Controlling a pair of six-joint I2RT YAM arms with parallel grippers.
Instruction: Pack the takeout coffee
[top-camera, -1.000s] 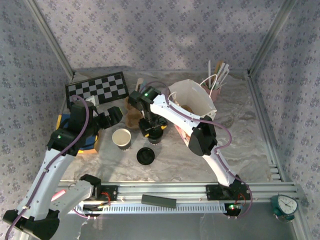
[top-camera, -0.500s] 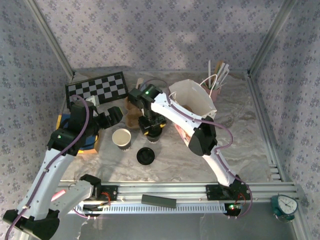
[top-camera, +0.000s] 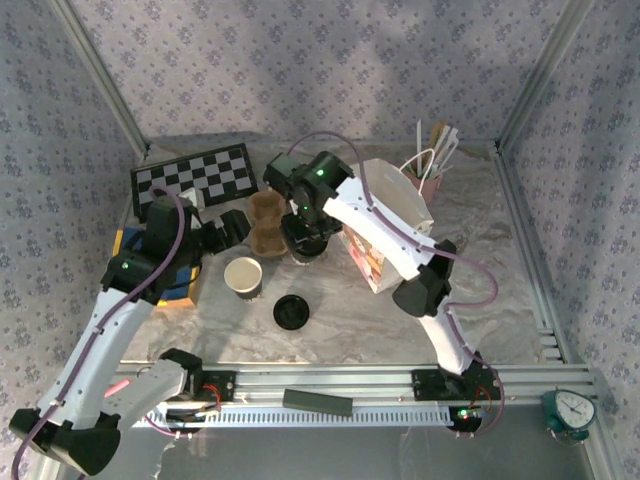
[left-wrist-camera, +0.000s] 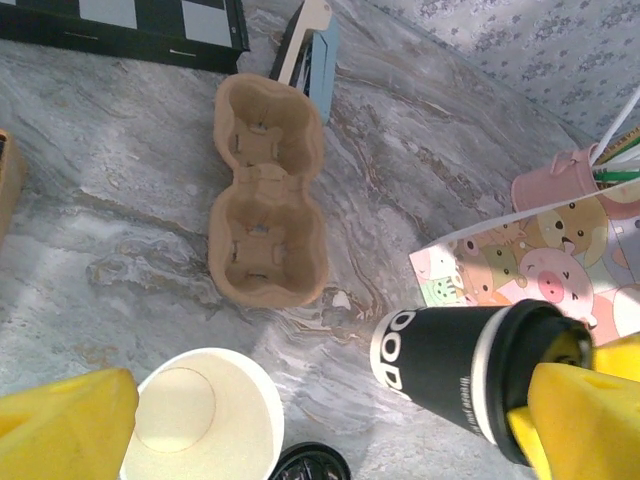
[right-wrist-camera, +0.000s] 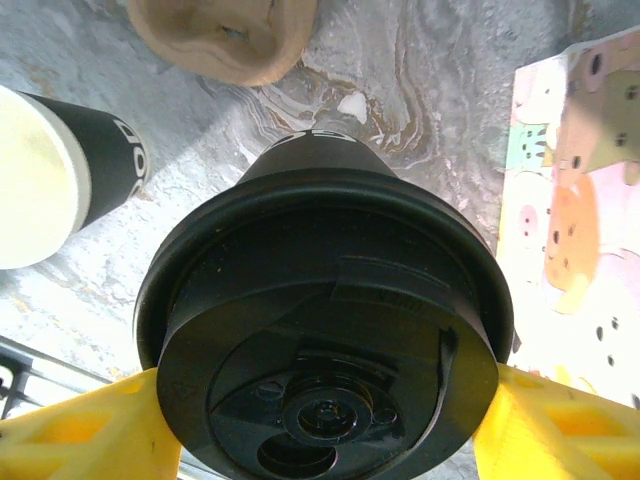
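From my end the R gripper (right-wrist-camera: 320, 432) is partway closed w/ both yellow fingers clamped on the coffee (left-wrist-camera: 450, 375) lid, cup's btw the carrier (left-wrist-camera: 265, 190) and bag (left-wrist-camera: 540, 260), L gripper (top-camera: 225, 228) wide open, holding nothing.

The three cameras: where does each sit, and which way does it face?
Top external: high behind the robot, facing down at the table; left arm, right arm.
Left wrist: faces down at the cup carrier, past the open left claw.
Right wrist: faces straight down on the takeout coffee in the right claw.
Wrist views share that coffee.
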